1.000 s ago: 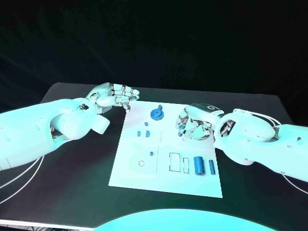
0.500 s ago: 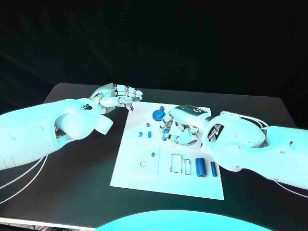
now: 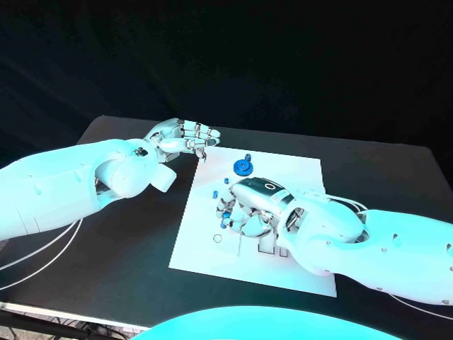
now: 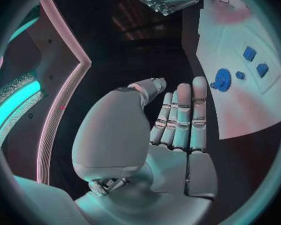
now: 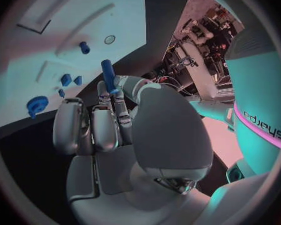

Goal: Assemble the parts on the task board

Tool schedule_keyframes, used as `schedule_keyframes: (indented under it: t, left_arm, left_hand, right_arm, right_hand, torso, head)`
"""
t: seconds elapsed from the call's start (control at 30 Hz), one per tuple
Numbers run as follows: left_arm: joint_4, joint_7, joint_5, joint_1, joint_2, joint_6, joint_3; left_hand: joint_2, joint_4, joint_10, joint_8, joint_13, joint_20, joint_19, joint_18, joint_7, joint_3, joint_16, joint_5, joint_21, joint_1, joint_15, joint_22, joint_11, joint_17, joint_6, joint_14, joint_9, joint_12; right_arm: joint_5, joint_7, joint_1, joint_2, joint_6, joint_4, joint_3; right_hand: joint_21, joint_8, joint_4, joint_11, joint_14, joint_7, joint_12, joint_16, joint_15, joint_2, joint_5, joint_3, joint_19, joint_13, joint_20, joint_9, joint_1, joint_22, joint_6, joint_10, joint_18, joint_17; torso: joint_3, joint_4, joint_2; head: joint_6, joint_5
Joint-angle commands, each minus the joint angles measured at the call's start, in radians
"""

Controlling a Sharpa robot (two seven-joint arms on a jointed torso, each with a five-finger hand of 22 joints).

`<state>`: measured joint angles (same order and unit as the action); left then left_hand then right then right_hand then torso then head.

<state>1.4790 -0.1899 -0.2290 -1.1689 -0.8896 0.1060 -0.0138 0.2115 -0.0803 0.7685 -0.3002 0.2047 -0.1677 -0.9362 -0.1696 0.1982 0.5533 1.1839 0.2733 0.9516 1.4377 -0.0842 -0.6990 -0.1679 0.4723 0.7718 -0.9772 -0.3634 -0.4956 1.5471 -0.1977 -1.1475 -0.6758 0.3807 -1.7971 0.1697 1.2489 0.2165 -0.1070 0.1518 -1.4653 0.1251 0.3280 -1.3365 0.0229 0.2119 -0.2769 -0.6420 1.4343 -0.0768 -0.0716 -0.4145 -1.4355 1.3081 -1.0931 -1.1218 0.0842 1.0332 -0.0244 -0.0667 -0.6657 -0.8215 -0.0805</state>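
While gripping a blue peg [image 5: 108,75] in right hand [image 3: 249,209], now carried from task board's [image 3: 298,170] right side over its middle near round hole [image 3: 217,238]; insertion probably next. Left hand [image 3: 185,136] open, empty, off board's far-left corner.

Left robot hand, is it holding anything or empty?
Empty. In its wrist view the left robot hand shows a bare palm with straight fingers, hovering apart from the board.

You see a black counter [image 3: 390,177] with a dark, unlit backdrop behind it. Thin white cables [image 3: 23,258] trail across the counter's near left corner.
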Motion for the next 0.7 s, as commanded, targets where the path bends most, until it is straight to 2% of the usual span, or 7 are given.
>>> schedule_keyframes:
  t: [0.03,0.2,0.4,0.7]
  left_arm:
    - [0.001,-0.01,-0.001,0.0,0.004,-0.008,-0.001]
    - [0.001,-0.009,-0.001,0.0,0.006,-0.008,0.0]
    - [0.0,-0.009,-0.001,0.0,0.01,-0.01,0.0]
    - [-0.002,-0.009,-0.001,0.0,0.014,-0.013,0.0]
  left_hand:
    - [-0.006,-0.004,-0.006,-0.003,0.001,-0.002,0.003,-0.016,0.03,0.0,0.004,0.005,-0.006,-0.005,0.002,0.001,0.002,-0.001,-0.005,0.006,-0.001,-0.006]
    - [-0.006,-0.004,-0.006,-0.003,0.001,-0.002,0.003,-0.016,0.03,0.0,0.004,0.005,-0.006,-0.005,0.002,0.001,0.002,-0.001,-0.005,0.006,-0.001,-0.006]
    - [-0.006,-0.004,-0.007,-0.004,0.001,-0.002,0.003,-0.016,0.03,0.001,0.004,0.005,-0.007,-0.004,0.002,0.001,0.002,-0.001,-0.007,0.006,-0.001,-0.008]
    - [-0.006,-0.004,-0.007,-0.004,0.001,-0.002,0.003,-0.016,0.03,0.001,0.004,0.005,-0.007,-0.004,0.002,0.001,0.002,-0.001,-0.007,0.006,-0.001,-0.008]
  right_arm:
    - [0.025,0.039,0.025,0.019,0.022,0.016,0.0]
    - [0.025,0.048,0.052,0.041,0.028,0.041,0.0]
    - [0.025,0.053,0.07,0.056,0.027,0.065,0.001]
    - [0.027,0.053,0.088,0.07,0.021,0.087,0.002]
  right_hand:
    - [0.002,0.006,0.081,-0.104,-0.006,-0.002,0.005,-0.003,0.008,-0.007,-0.003,-0.076,0.007,-0.03,0.0,-0.002,0.005,0.157,-0.007,-0.109,-0.017,-0.002]
    - [0.003,0.006,0.082,-0.103,-0.005,-0.002,0.005,-0.002,0.008,-0.007,-0.003,-0.076,0.007,-0.03,0.0,-0.002,0.006,0.157,-0.006,-0.109,-0.017,-0.005]
    - [0.003,0.006,0.082,-0.103,-0.005,-0.002,0.005,-0.002,0.008,-0.007,-0.003,-0.076,0.007,-0.03,0.0,-0.002,0.006,0.157,-0.006,-0.109,-0.017,-0.005]
    - [0.004,0.006,0.083,-0.103,-0.005,-0.002,0.004,-0.002,0.008,-0.007,-0.003,-0.077,0.008,-0.031,0.0,-0.002,0.007,0.158,-0.006,-0.11,-0.018,-0.006]
  torso:
    - [0.0001,0.0008,-0.001]
    - [0.0016,-0.0006,-0.001]
    - [0.0001,0.0009,-0.001]
    - [0.0005,-0.0004,-0.001]
  head:
    - [0.001,-0.011]
    - [-0.005,-0.024]
    - [-0.01,-0.038]
    - [-0.015,-0.043]
